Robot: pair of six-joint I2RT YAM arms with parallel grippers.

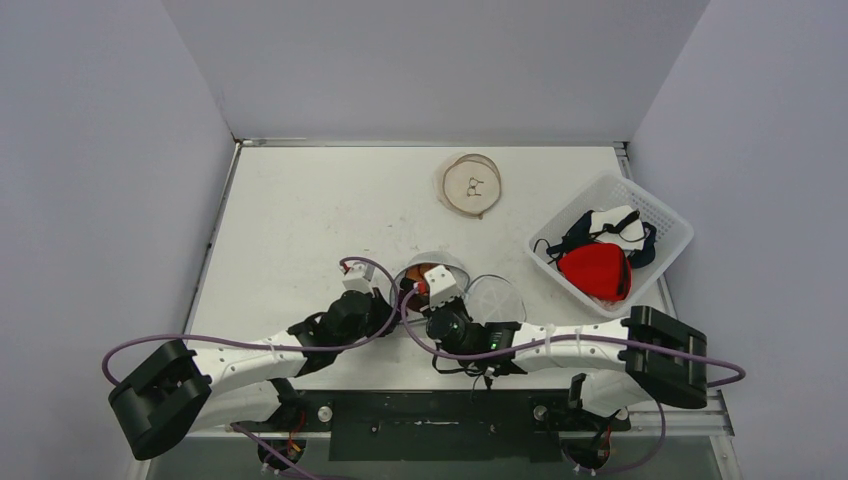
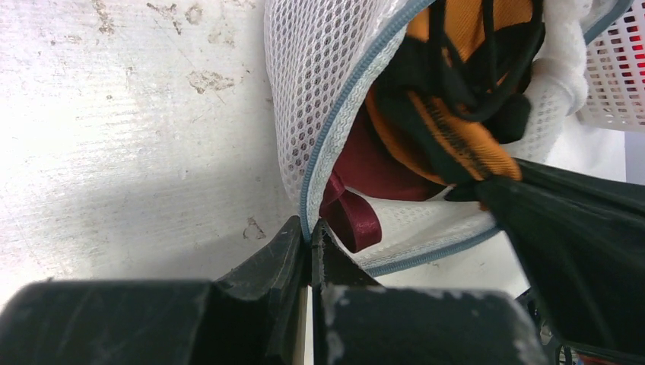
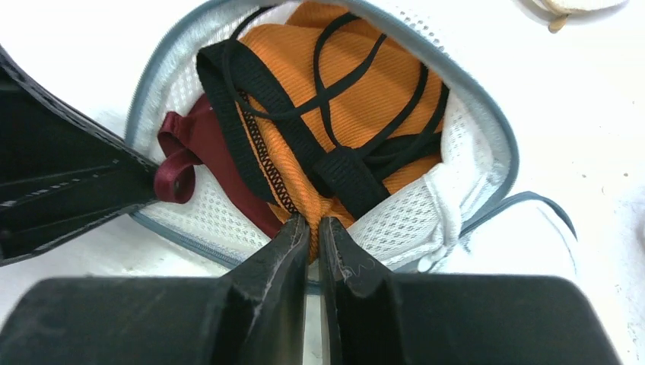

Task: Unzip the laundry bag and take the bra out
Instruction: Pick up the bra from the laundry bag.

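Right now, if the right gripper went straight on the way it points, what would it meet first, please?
The right gripper is shut on the orange bra, so it would press straight into that fabric first, then probably the far mesh wall of the laundry bag, though depth is unclear.

The left gripper (image 2: pixel 310 232) is pinching the grey zipper rim of the open white mesh laundry bag (image 2: pixel 319 68) lying on the scuffed table (image 2: pixel 114 137), while inside the bag an orange bra (image 2: pixel 456 144) with black straps is bunching beside a maroon strap loop (image 2: pixel 356 219) and the right gripper (image 2: pixel 487 188) is meeting it at the bag's mouth.
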